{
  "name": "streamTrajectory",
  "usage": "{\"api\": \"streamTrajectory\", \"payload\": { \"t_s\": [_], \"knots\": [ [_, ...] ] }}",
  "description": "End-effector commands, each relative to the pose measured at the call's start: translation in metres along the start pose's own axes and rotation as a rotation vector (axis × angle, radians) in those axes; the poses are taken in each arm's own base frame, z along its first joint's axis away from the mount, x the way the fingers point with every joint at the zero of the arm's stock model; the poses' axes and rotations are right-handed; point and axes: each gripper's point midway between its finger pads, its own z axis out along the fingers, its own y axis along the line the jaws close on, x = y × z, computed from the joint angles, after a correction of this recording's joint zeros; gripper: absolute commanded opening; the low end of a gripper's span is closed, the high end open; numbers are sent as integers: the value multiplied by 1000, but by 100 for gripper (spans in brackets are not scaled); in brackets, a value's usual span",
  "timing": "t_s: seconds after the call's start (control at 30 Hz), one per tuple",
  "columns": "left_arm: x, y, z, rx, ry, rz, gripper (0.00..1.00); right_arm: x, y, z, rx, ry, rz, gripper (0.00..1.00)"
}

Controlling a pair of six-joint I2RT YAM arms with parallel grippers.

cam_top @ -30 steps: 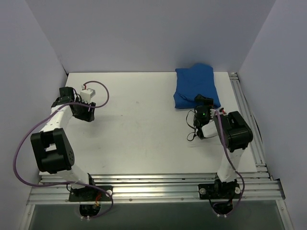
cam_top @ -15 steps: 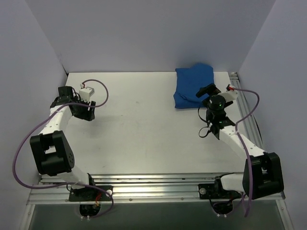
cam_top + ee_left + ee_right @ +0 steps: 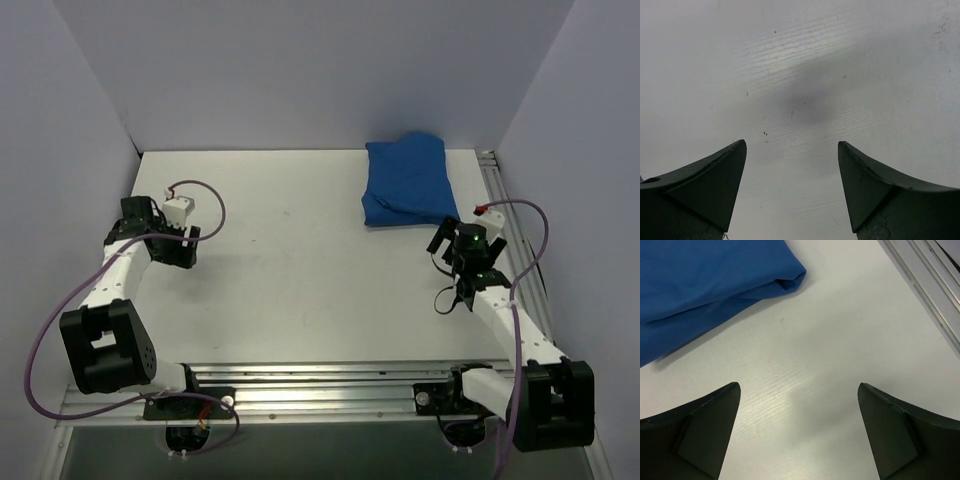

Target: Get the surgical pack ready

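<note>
The surgical pack (image 3: 406, 180) lies as a folded royal-blue parcel at the far right of the white table; its contents are hidden inside the cloth. My right gripper (image 3: 466, 232) stands open just in front and to the right of it, touching nothing. In the right wrist view the pack's blue corner (image 3: 705, 275) fills the upper left, and the right gripper (image 3: 798, 386) has only bare table between its fingers. My left gripper (image 3: 163, 230) is far off at the table's left side. It is open over bare table (image 3: 800, 75), with nothing between the left gripper's (image 3: 791, 145) fingers.
A metal rail (image 3: 505, 210) runs along the table's right edge, close to the right gripper, and shows in the right wrist view as the rail (image 3: 925, 275). More rails (image 3: 330, 385) cross the near edge by the arm bases. Grey walls close in the left, back and right.
The right arm has drawn back from the pack and swung right and nearer, still open. The left gripper has opened wider and shifted slightly nearer.
</note>
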Motion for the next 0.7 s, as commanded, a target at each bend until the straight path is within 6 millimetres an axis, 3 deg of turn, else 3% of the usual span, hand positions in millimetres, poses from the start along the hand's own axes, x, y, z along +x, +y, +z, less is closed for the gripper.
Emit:
{"api": "streamTrajectory", "payload": {
  "t_s": [0.0, 0.13, 0.23, 0.67],
  "knots": [
    [9, 6, 0, -47, 3, -15, 83, -21, -3, -16, -25, -107, 10, 100],
    [17, 3, 2, -44, 13, -24, 83, -28, -27, -24, 79, -179, 57, 100],
    [17, 3, 1, -49, 10, -24, 83, -28, -33, -26, 111, -191, 88, 100],
    [22, -1, 3, -33, 24, -29, 83, -27, -24, -24, 65, -181, 83, 100]
  ]
}}
